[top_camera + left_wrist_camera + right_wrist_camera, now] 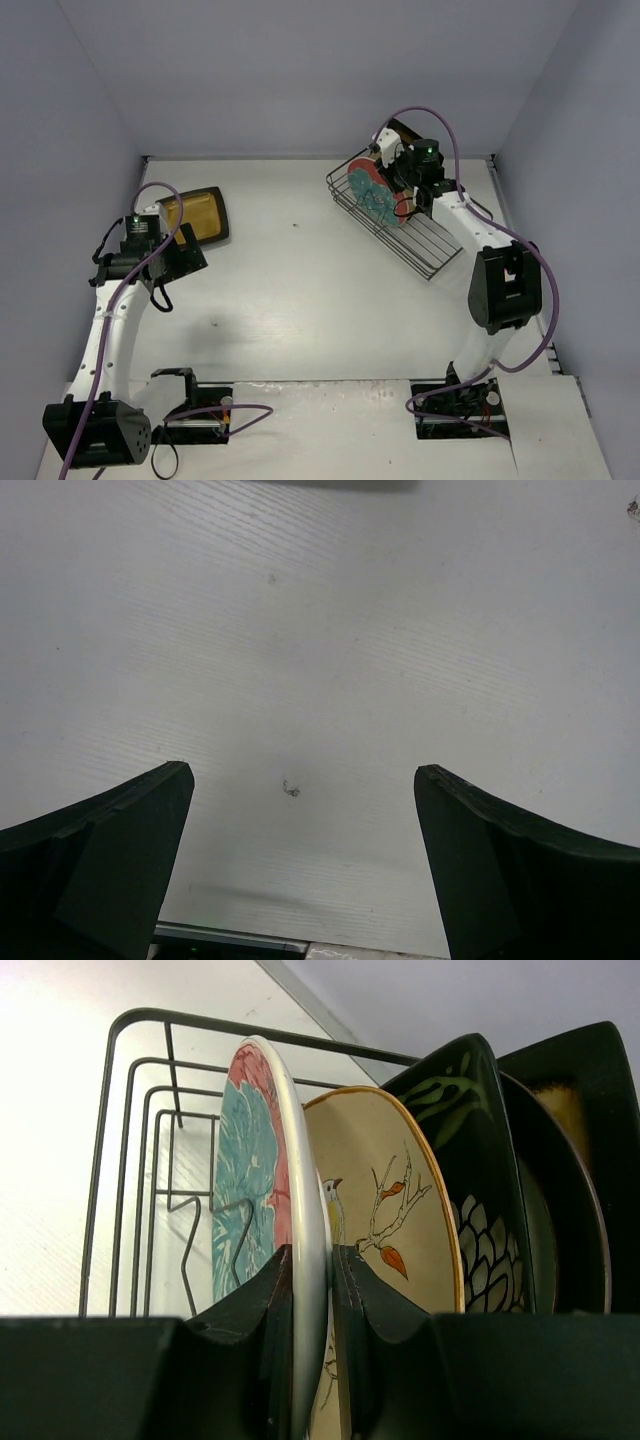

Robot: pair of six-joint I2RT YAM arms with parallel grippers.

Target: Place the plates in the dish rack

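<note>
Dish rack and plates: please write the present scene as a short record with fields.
dish rack: far right of table
red-teal plate: upright in rack, at the row's end
right tool: shut on red-teal plate rim
cream plate: upright behind it
dark flowered plate: behind cream plate
amber square plate: flat on table, left, outside rack
left tool: open, empty, over bare table

Walls pale lavender-grey, plain, closing in three sides. Tabletop white, with faint wood grain and a few small dark specks. Light even, shadows soft.
</note>
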